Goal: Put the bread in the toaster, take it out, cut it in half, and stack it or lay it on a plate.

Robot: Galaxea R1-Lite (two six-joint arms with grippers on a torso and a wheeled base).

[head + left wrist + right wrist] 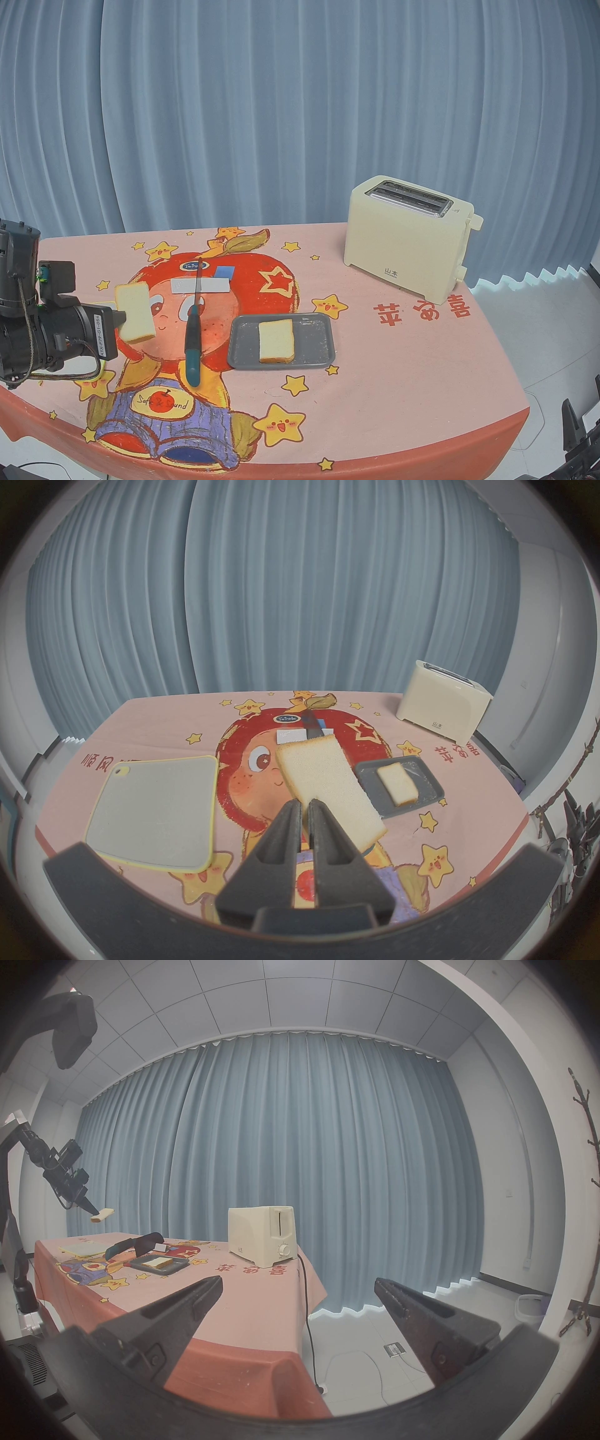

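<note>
Bread half (pixel 331 786) pinched in your left gripper (pixel 305 806) above the worktop (pixel 406 375); second half (pixel 276 340) lies on the plate (pixel 315 357); your right gripper (pixel 297 1283) spread wide

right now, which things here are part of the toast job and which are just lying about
Job: left claw shut on one bread half; other bread half on grey plate; knife; cutting board; toaster.
Lying about: white strip; blue square; curtain.
</note>
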